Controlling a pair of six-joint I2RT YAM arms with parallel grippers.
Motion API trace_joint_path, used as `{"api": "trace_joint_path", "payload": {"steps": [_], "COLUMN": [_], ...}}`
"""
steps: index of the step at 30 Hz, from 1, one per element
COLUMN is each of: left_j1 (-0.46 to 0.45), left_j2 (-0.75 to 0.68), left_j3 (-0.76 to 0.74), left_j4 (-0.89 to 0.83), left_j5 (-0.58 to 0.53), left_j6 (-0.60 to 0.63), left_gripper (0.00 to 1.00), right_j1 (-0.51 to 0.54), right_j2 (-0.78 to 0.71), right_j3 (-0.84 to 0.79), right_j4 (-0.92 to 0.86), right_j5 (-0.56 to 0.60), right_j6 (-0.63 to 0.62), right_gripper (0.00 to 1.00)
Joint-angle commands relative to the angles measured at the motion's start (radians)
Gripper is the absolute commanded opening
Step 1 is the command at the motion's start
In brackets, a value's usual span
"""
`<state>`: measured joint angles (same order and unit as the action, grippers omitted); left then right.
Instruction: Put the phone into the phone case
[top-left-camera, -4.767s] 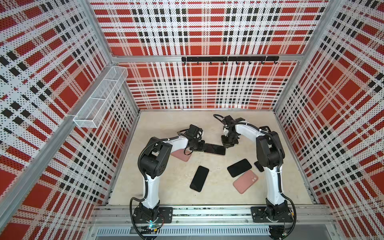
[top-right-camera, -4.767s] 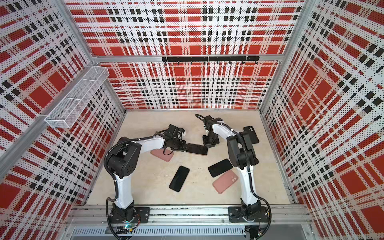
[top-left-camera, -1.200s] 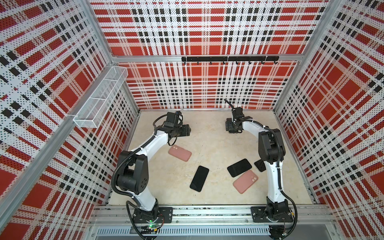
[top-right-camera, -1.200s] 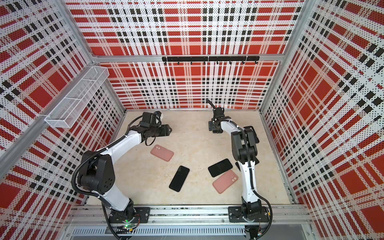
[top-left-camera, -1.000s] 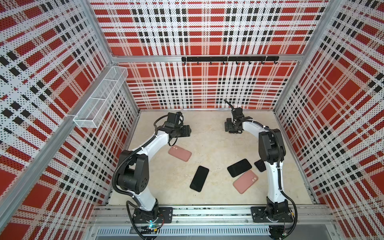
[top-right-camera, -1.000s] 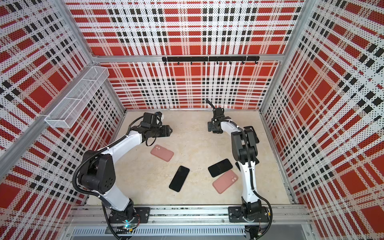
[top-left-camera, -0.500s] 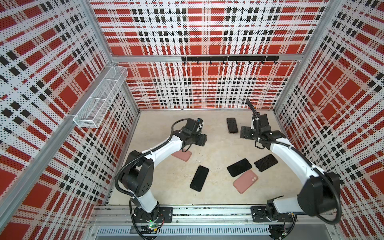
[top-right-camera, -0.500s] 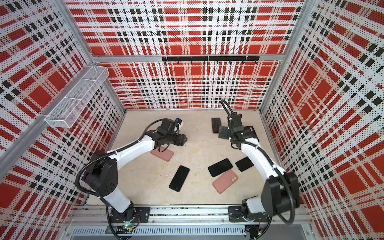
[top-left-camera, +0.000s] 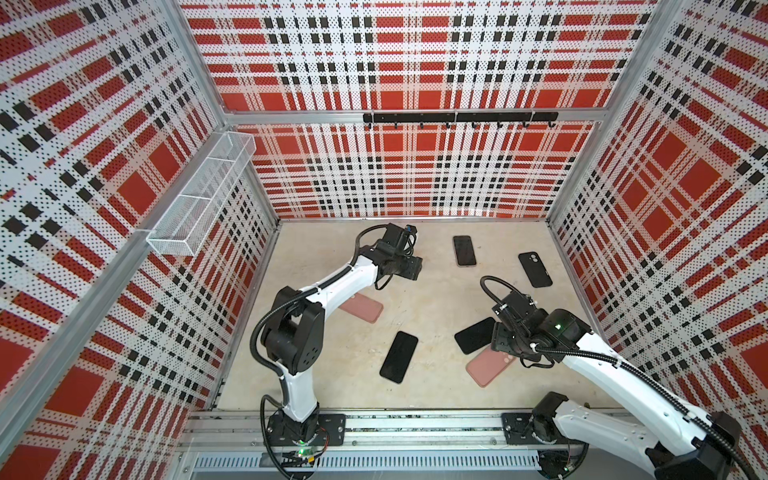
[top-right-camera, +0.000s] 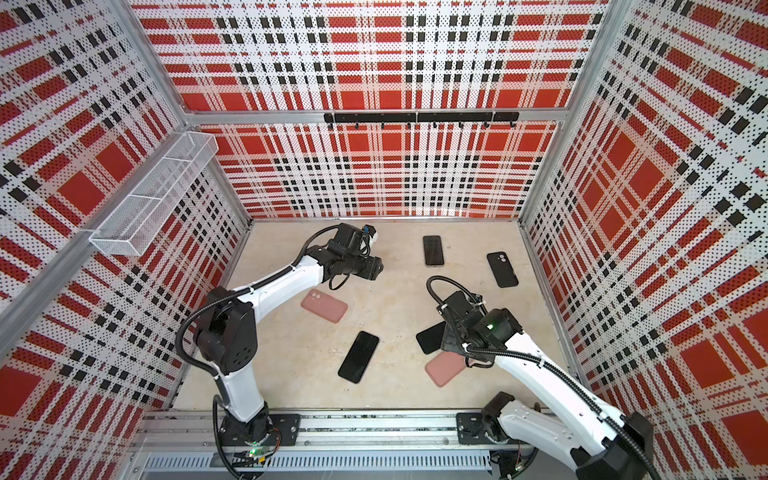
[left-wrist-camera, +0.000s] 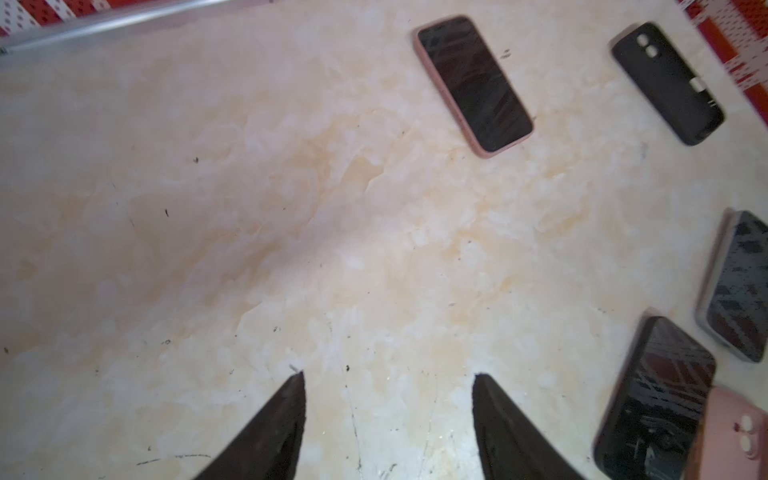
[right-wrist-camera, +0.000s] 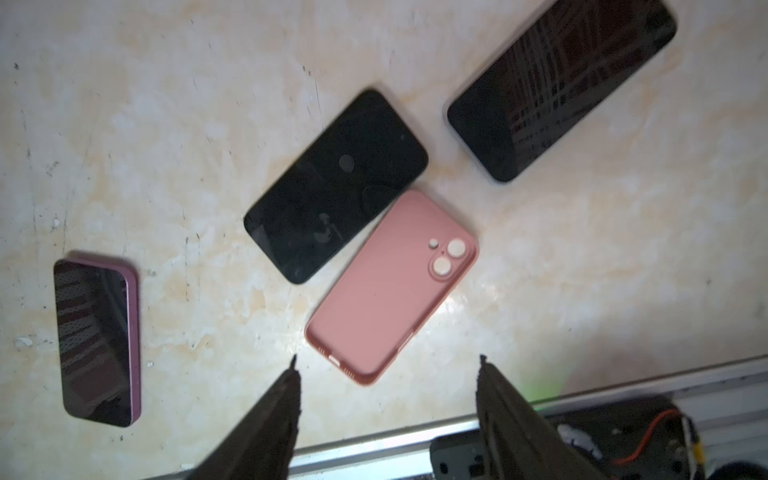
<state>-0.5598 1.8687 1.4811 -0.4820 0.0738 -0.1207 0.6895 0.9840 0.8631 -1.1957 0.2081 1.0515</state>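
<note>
Left hand (left-wrist-camera: 389, 375): standing open, fingers spread with nothing between them, hanging over a bare stretch of the bench (left-wrist-camera: 291, 228) toward the back.
Right hand (right-wrist-camera: 388, 360): gaping too and gripping nothing, its fingertips hanging at the near end of the pink case (right-wrist-camera: 390, 286).
Pink case: lying open side up at the front right of the bench, camera cutouts showing.
Black phone (right-wrist-camera: 336, 187): lying flat and uncased, just beside the pink case's long edge, one corner seeming to touch it.
Neighbour phone (right-wrist-camera: 561, 83): lying near the black phone but apart from it, seen from the right wrist.
Cased phone (top-left-camera: 464, 250): lying screen-up with a pink rim round it at the back of the bench, well apart from both hands.
Black case (top-left-camera: 535, 269): lying open side up near the cased phone, toward the bench's right edge.
Second pink case (top-right-camera: 324, 306): lying left of centre, just beside the left arm (top-right-camera: 282, 286).
Front phone (top-left-camera: 399, 356): lying alone between the two pink cases, toward the front of the bench.
</note>
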Motion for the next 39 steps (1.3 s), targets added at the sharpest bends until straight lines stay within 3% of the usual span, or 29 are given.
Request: {"api": "trace_joint_path", "payload": {"steps": [1,12,26,32,39], "left_j1": [0.025,0.018,0.022,0.023,0.033], "left_j2": [-0.019,-0.079,-0.085,-0.086,-0.086], "left_j3": [-0.048,-0.097,-0.099,-0.099,-0.096], "left_j4": [-0.006,0.009,0.008,0.008,0.004], "left_j5": [0.005,-0.067,-0.046,-0.052,-0.049], "left_j6": [0.000,0.018,0.022,0.021,0.019], "left_gripper": [0.67,0.67,0.67,0.67,0.67], "right_j1": [0.034,0.027,-0.131,-0.144,-0.144], "right_j2": [0.020,0.051,0.080,0.096,0.050], "right_j3": [-0.071,-0.223,-0.378,-0.409,-0.251], "right_j4": [-0.046,0.075,0.337,0.355,0.172], "right_j5": [-0.056,-0.055,-0.116,-0.118,-0.054], "right_j6": [0.229,0.356,0.230,0.201,0.166], "right_gripper": [0.65,0.50,0.43,0.25,0.11]}}
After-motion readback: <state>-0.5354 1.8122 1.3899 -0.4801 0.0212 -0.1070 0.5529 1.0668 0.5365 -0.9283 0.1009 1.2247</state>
